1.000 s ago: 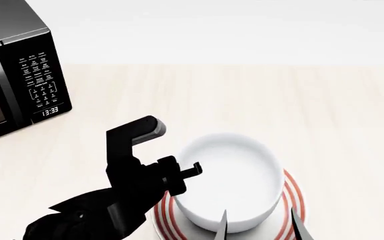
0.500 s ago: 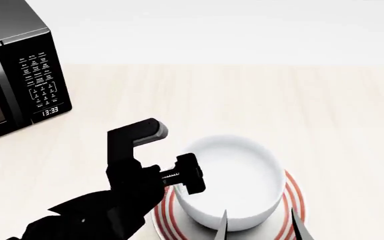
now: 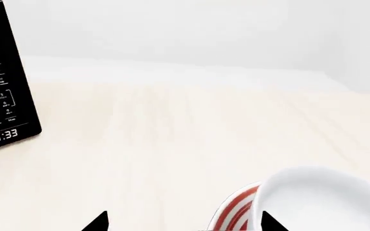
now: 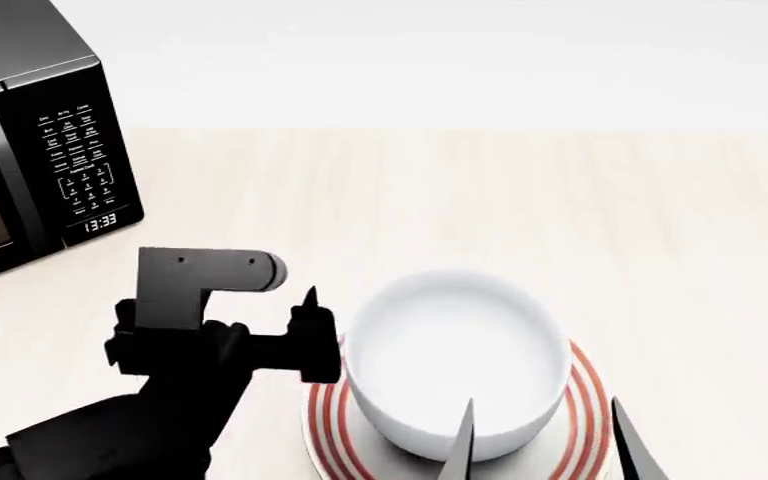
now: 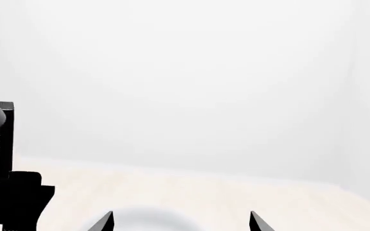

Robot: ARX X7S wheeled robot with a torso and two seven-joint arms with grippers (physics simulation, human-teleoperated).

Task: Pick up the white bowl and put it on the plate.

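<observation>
With the white bowl (image 4: 454, 362) sitting on the plate (image 4: 580, 435), I am holding my left gripper (image 3: 181, 222) just beside it, jaws apart and empty, judging only retreat remains.

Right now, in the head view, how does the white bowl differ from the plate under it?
The white bowl is deep with tall, plain glossy walls; the plate is flat. The bowl has no markings, while the plate carries thin red rings around its rim. The plate is slightly wider, so its ringed edge shows past the bowl on both sides. The bowl sits on top; the plate lies on the table. Both are round and white.
</observation>
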